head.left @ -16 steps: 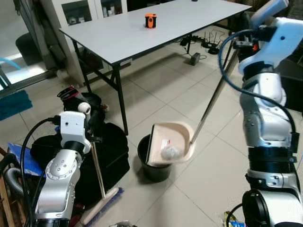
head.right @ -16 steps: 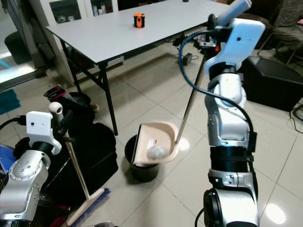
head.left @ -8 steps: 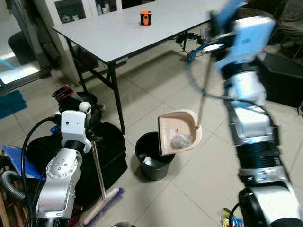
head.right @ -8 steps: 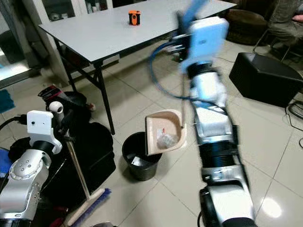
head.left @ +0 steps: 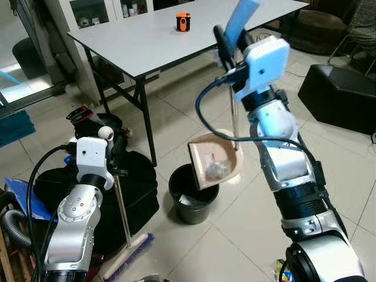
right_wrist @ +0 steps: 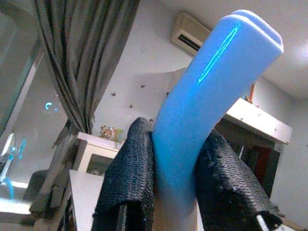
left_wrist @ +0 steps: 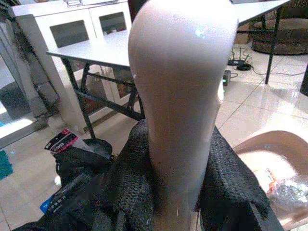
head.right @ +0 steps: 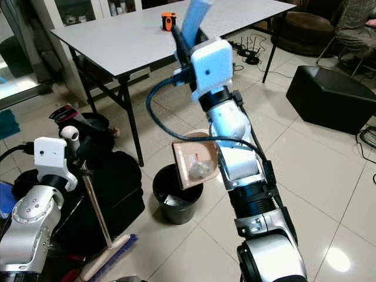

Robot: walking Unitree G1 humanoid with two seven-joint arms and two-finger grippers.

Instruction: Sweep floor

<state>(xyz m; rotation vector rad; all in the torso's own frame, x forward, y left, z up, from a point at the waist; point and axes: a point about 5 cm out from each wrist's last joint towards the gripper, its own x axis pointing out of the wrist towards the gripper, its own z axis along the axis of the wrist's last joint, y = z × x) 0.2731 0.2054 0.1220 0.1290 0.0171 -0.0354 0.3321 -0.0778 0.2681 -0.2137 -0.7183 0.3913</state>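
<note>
At the left, the left gripper point(left_wrist: 175, 192) pinches the pale handle of the broom point(head.left: 123, 232), which stands upright with its bristles on the tiled floor point(head.left: 194, 123) beside a black bag point(head.left: 138, 188). In the middle, the dustpan point(head.left: 214, 160) hangs tilted over the black bin point(head.left: 191, 197), crumpled litter point(head.left: 215, 170) inside it. The right gripper point(right_wrist: 175, 192), raised high, clamps the dustpan's blue handle point(head.left: 239, 20) between its 2 fingers.
</note>
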